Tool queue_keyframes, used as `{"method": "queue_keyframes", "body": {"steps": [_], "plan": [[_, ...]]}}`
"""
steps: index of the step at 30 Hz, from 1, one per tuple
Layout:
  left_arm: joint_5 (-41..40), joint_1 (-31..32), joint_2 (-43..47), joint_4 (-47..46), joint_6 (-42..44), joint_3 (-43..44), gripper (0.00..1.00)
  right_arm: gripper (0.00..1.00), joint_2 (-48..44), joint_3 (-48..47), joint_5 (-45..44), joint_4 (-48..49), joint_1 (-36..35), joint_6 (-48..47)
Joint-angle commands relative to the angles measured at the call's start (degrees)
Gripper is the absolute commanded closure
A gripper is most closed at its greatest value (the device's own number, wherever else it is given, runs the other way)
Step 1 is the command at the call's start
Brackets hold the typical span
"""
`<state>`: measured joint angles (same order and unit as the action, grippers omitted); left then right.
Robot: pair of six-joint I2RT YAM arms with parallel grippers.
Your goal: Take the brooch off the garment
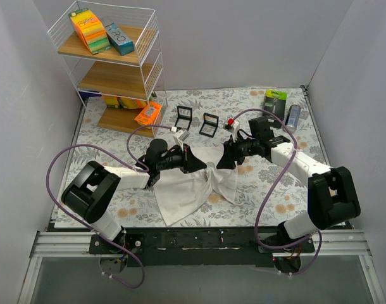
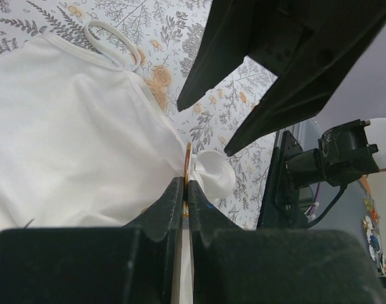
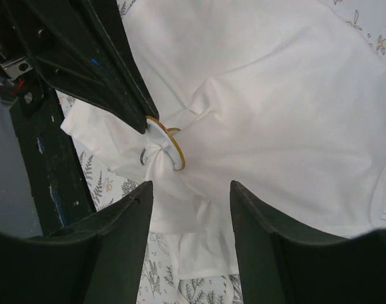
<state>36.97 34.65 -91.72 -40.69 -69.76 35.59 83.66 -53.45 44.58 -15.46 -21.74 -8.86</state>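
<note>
A white garment [image 1: 190, 183] lies bunched on the floral tablecloth, its fabric pulled through a gold-rimmed ring brooch [image 3: 168, 147]. My left gripper [image 1: 202, 166] is shut on the brooch's edge [image 2: 188, 166], seen end-on between the fingertips. My right gripper [image 1: 219, 163] is open, its fingers [image 3: 259, 234] either side of the bunched cloth [image 3: 186, 209] just below the brooch, not touching it. In the left wrist view the right gripper's open fingers [image 2: 269, 120] hang above the knot of cloth [image 2: 213, 174].
A wire shelf rack [image 1: 111, 63] with boxes stands at the back left. Two small black open boxes [image 1: 197, 120], a green-black packet [image 1: 275, 101] and a grey can [image 1: 293, 117] lie along the back of the table.
</note>
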Motion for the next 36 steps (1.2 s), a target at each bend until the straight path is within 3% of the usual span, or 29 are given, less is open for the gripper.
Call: {"method": "queue_keyframes", "body": {"steps": [1,13,16,21,36], "plan": [[3.5,-0.4,2.7,-2.9,-1.3,-0.5,1.00,0.42,2.0,0.3,5.3,3.3,0.4,2.1],[5.7,-0.5,1.8,-3.4,-2.8,0.5,1.00,0.51,3.4,1.0,9.1,5.4,0.4,3.5],[6.3,-0.6,1.5,-3.6,-3.4,0.7,1.00,0.61,3.5,1.3,10.2,5.8,0.4,3.7],[7.3,-0.9,0.8,-4.4,-4.0,0.8,1.00,0.68,4.5,0.6,12.3,5.4,0.5,2.5],[9.3,-1.6,-2.0,-4.5,-4.8,2.5,1.00,0.79,6.5,-1.1,19.1,4.6,0.4,1.4]]}}
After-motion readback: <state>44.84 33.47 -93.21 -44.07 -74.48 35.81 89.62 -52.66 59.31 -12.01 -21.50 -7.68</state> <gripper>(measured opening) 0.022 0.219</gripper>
